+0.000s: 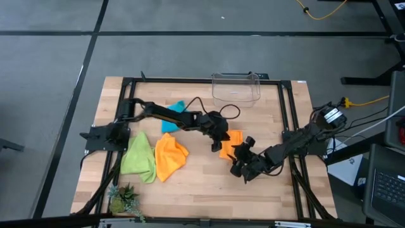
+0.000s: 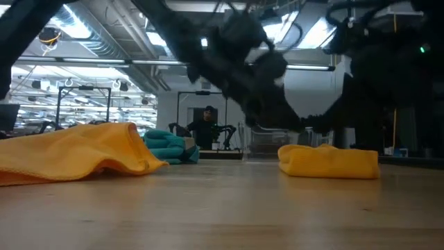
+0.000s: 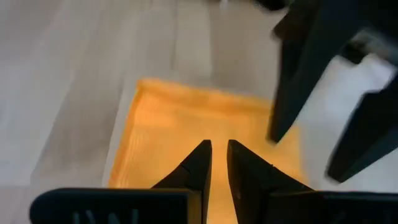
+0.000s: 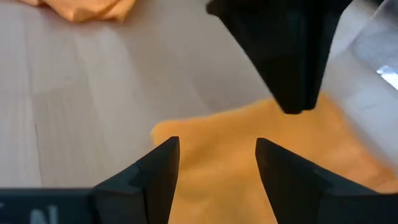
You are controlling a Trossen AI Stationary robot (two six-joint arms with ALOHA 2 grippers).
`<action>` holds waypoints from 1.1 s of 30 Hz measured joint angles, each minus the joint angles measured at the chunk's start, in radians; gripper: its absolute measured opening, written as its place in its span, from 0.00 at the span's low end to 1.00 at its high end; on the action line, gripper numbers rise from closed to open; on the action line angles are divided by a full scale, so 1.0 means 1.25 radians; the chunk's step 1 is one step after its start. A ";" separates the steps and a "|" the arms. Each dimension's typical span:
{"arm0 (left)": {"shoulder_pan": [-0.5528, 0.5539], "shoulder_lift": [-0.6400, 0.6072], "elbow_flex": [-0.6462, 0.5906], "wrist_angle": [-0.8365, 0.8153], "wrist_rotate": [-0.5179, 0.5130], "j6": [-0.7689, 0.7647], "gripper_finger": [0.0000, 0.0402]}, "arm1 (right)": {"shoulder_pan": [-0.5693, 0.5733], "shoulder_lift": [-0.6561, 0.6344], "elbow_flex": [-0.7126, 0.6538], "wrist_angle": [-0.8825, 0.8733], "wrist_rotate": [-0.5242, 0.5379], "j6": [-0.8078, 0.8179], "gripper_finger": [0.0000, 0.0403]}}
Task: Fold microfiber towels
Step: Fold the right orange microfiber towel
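Our left gripper (image 3: 217,158) hangs over the folded orange microfiber towel (image 1: 230,144) with its fingers nearly pressed together and nothing between them. Our right gripper (image 4: 217,162), spread wide, faces that towel's near edge, probably ready for another fold. A crumpled orange towel (image 1: 169,157), a lime green towel (image 1: 139,156) and a turquoise towel (image 1: 174,115) wait apart on the pale wooden table (image 1: 202,183); beyond it lies an open workshop.
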 joint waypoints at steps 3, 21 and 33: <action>0.001 -0.060 0.000 -0.095 0.000 0.005 0.11 | 0.000 -0.025 0.014 -0.053 0.003 -0.002 0.53; -0.080 -0.303 -0.001 -0.524 -0.086 -0.007 0.11 | -0.130 -0.078 0.022 -0.165 0.108 0.107 0.53; -0.146 -0.298 -0.001 -0.610 -0.090 -0.010 0.11 | -0.263 -0.107 0.032 -0.202 -0.270 -0.090 0.53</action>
